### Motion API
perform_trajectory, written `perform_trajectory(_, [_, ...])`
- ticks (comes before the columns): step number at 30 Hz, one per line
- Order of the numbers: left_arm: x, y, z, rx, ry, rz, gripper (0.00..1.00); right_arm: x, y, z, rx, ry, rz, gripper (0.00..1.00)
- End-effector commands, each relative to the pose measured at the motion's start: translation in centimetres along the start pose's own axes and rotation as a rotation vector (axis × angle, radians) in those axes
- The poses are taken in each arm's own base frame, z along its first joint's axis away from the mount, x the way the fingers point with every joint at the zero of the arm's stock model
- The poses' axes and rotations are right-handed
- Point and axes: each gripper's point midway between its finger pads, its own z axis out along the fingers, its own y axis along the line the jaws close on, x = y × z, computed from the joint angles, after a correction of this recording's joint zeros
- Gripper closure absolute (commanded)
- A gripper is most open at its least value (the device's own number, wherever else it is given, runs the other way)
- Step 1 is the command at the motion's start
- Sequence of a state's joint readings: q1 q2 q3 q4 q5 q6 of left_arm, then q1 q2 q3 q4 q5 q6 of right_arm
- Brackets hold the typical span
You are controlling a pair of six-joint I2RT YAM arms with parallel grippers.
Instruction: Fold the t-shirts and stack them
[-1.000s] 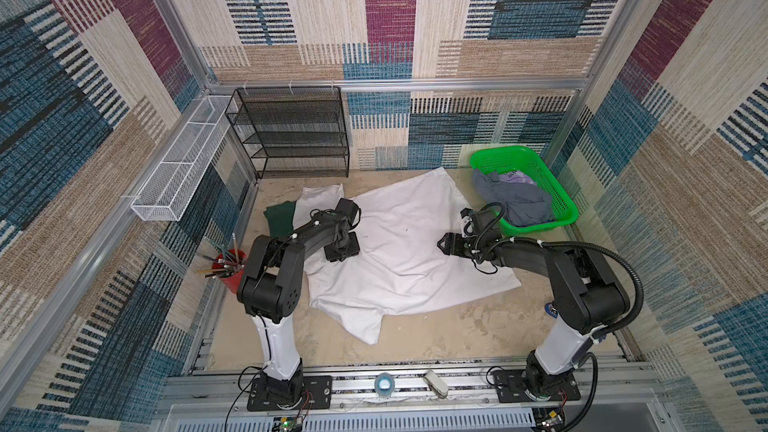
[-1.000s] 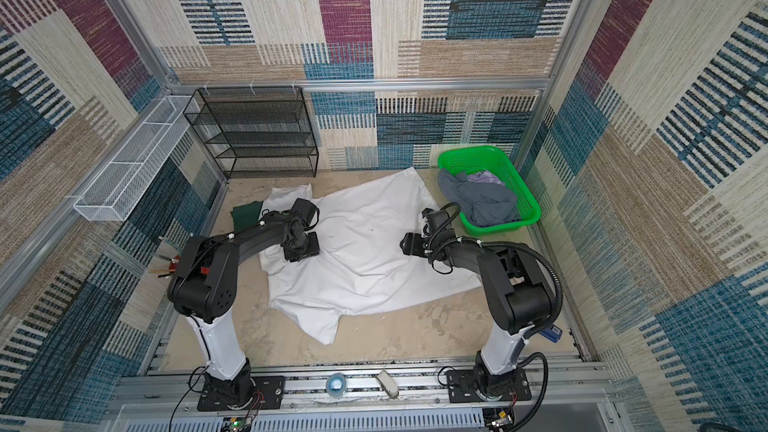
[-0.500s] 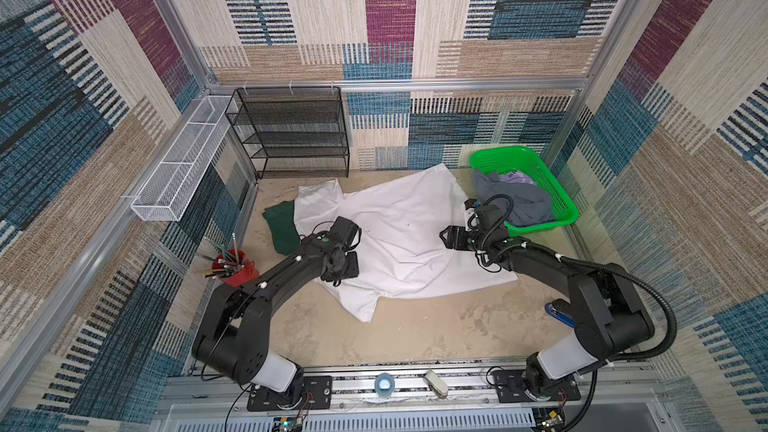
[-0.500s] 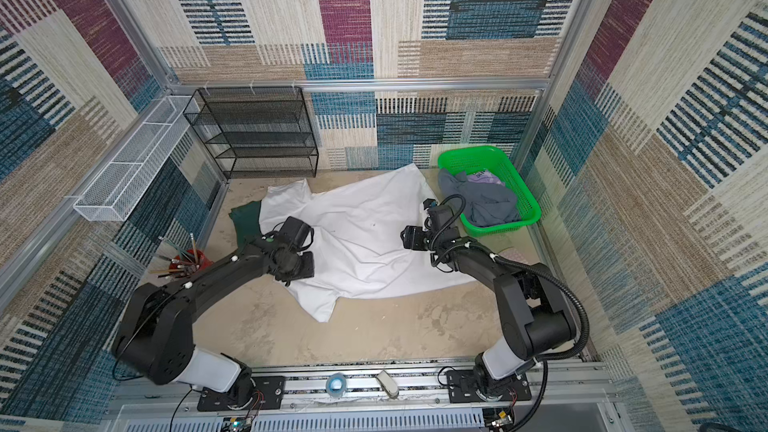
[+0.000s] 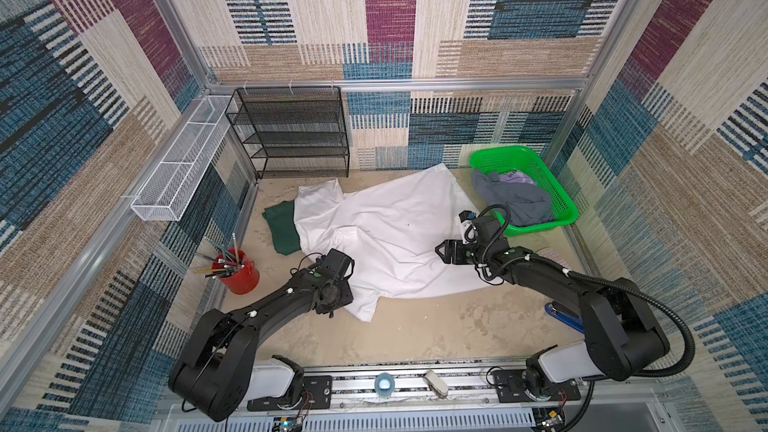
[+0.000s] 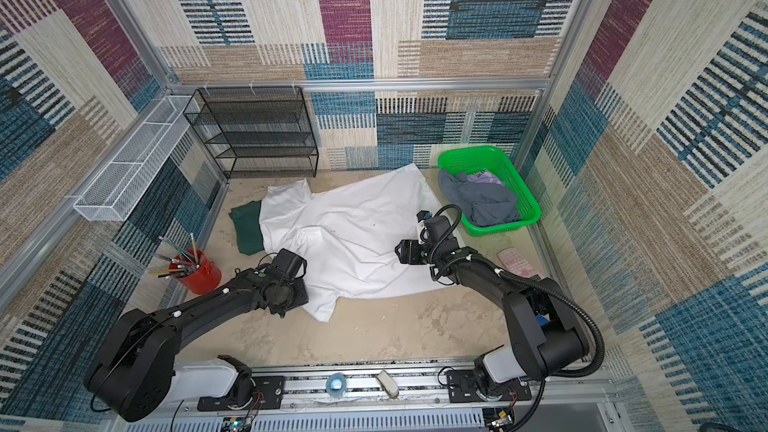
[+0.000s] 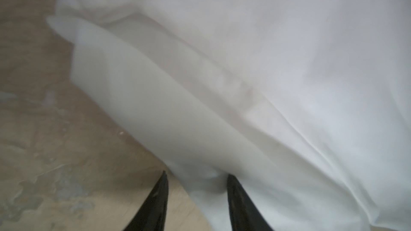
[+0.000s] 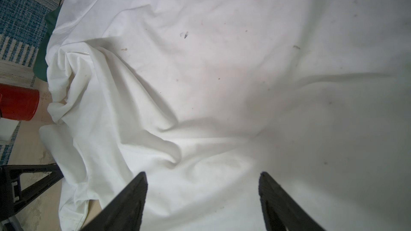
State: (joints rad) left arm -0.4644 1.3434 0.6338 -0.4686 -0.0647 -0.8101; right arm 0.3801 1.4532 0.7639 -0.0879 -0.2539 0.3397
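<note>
A large white t-shirt (image 5: 386, 234) (image 6: 353, 234) lies spread and creased on the sandy tabletop. The dark green t-shirt (image 5: 280, 226) (image 6: 245, 228) pokes out from under its left side. The grey t-shirt (image 5: 515, 197) with a lilac patch is bunched in the green basket (image 5: 540, 228). My left gripper (image 7: 196, 174) points down at the white shirt's front left edge. Its jaws are partly apart, with the cloth's edge (image 7: 200, 152) between them. My right gripper (image 8: 202, 173) (image 5: 442, 251) hangs wide open over the shirt's right part, holding nothing.
A red cup of pencils (image 5: 239, 272) stands left of my left arm. A black mesh shelf (image 5: 295, 135) and a white wire rack (image 5: 183, 160) are at the back left. A pink flat thing (image 6: 515, 261) and a blue object (image 5: 561, 317) lie near my right arm.
My left arm swung from the shirt's left side to its front left corner and its jaws narrowed. The shirt's left part bunched inward. My right gripper shifted slightly and stayed open.
</note>
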Motion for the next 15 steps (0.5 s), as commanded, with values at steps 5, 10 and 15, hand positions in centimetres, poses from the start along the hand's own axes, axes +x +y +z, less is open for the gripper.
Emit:
perform_trajectory(5, [-0.1,-0.7,-1.0,0.024,0.005,-0.033,1.0,-0.7,0.5,-0.6,-0.012,-0.022,0.002,0.2])
perform_trajectory(10, [2.5,2.0,-5.1,-0.052,0.003,-0.047,1.0,-0.8,0.5,-0.6,-0.011,-0.02,0.002,0.2])
perform_trajectory(15, [2.1,1.9,-10.2,0.001,-0.065,-0.044,1.0,-0.9,0.5,-0.7,-0.008,-0.034,0.015,0.2])
